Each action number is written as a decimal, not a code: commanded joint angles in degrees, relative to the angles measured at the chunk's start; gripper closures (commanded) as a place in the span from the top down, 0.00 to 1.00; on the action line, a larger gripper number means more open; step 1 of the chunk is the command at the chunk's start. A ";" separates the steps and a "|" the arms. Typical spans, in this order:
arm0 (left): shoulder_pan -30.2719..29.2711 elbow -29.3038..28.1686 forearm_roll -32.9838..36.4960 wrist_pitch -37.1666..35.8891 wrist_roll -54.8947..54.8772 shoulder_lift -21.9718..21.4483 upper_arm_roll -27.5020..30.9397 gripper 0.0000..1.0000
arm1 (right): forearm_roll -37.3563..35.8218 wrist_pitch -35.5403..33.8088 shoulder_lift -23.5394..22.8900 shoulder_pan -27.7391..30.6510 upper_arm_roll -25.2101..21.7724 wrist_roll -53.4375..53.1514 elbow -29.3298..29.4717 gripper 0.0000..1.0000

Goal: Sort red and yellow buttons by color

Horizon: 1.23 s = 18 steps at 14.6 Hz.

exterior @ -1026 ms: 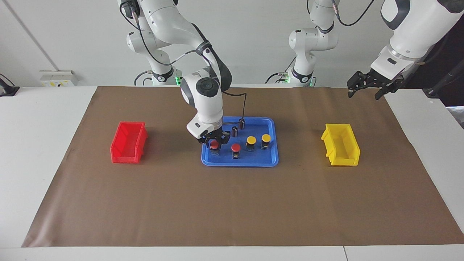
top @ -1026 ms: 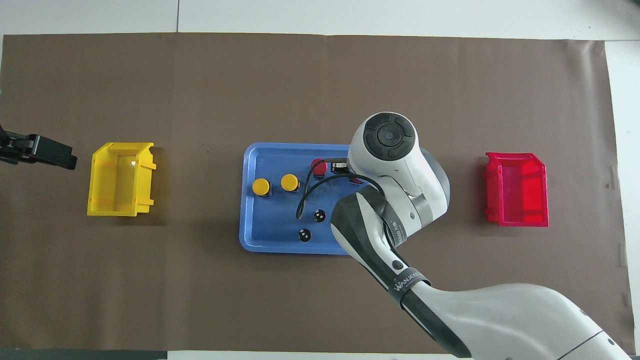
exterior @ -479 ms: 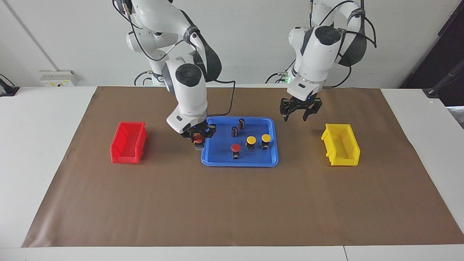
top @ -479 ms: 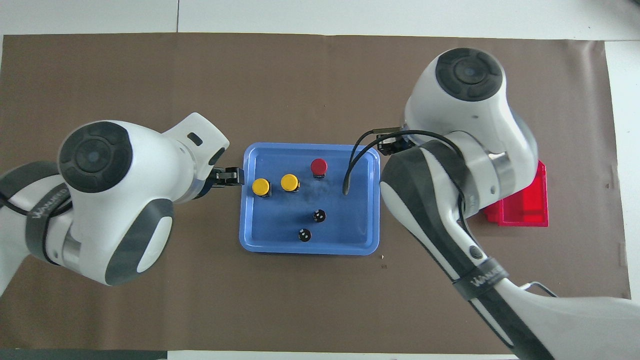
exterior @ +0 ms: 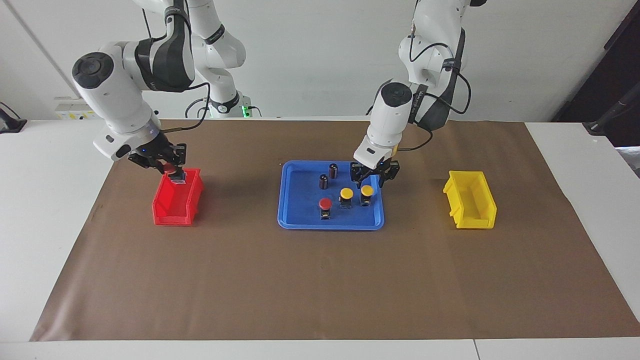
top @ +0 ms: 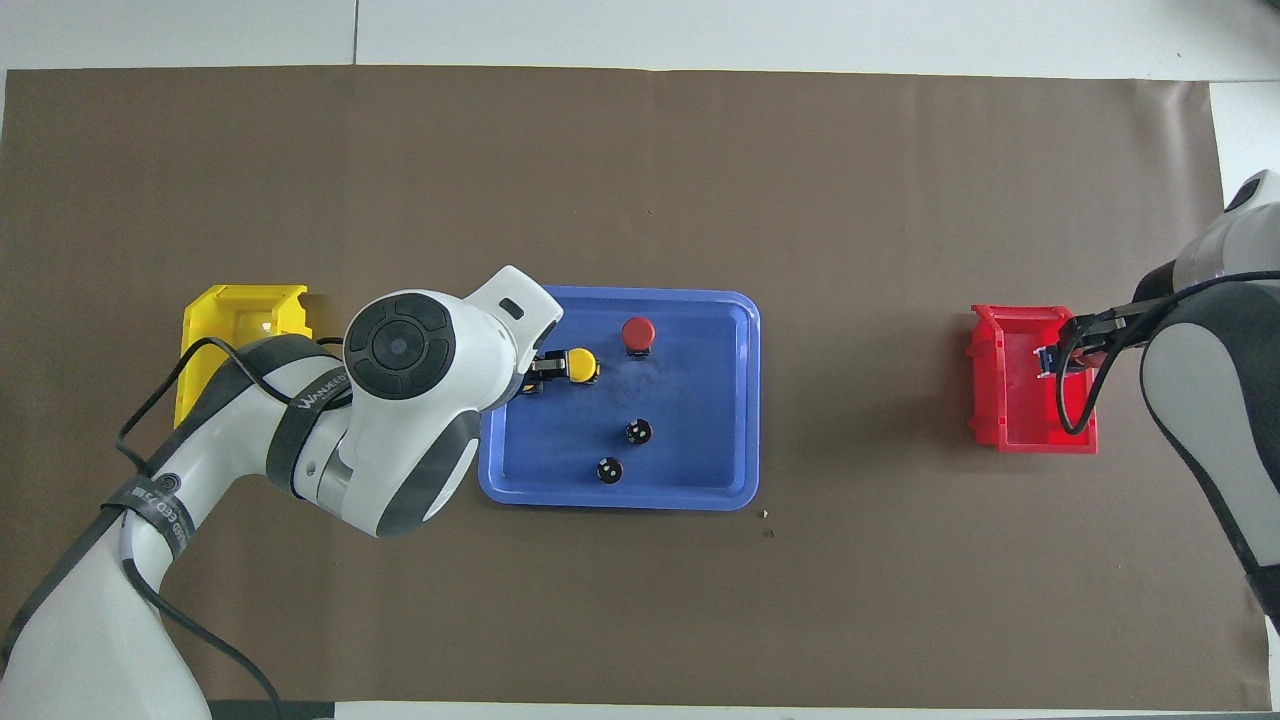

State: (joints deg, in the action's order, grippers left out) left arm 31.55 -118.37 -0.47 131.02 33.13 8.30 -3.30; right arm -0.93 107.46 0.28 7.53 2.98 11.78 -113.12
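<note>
Over the red bin (exterior: 177, 197), your right gripper (exterior: 171, 169) now pinches a red button (exterior: 173, 170); half a second ago it carried it just off the blue tray's (exterior: 300, 220) edge. Your left gripper (exterior: 375, 172) has come in from beside the tray and hangs, fingers spread, over the outer yellow button (exterior: 367, 194). The second yellow button (exterior: 346, 196) stands just beside it, the remaining red button (exterior: 325, 207) next along, two dark cylinders (exterior: 328, 176) nearer the robots. The yellow bin (exterior: 470, 199) sits well apart, with bare brown mat (exterior: 320, 280) between.
</note>
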 commanded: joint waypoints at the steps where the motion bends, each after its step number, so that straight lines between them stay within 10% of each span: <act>1: 1.24 -0.81 -0.06 1.43 0.89 -0.56 1.19 0.72 | 0.67 9.06 4.98 1.78 0.81 4.20 -11.23 0.17; 8: 1.15 -2.04 -0.06 1.69 0.89 -0.74 1.19 0.69 | 0.67 18.22 5.69 3.80 0.80 7.91 -19.15 0.17; 10: 1.24 -2.13 -0.06 1.69 1.58 -0.74 1.19 0.07 | 0.67 20.41 5.17 3.80 0.80 7.82 -20.56 0.17; 15: 1.15 2.33 0.65 -2.23 5.19 -0.47 1.28 0.01 | 0.67 23.50 4.82 3.45 0.80 6.41 -23.29 0.21; 18: -1.29 10.50 2.92 -16.89 2.23 -2.49 2.24 0.01 | 0.67 23.33 4.73 3.63 0.80 6.85 -23.20 0.68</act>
State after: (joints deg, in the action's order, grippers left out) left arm 31.60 -113.27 0.14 123.34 36.97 7.88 -2.42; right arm -0.93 129.98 4.08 10.23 3.19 18.25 -135.34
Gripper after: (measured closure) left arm 0.595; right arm 0.533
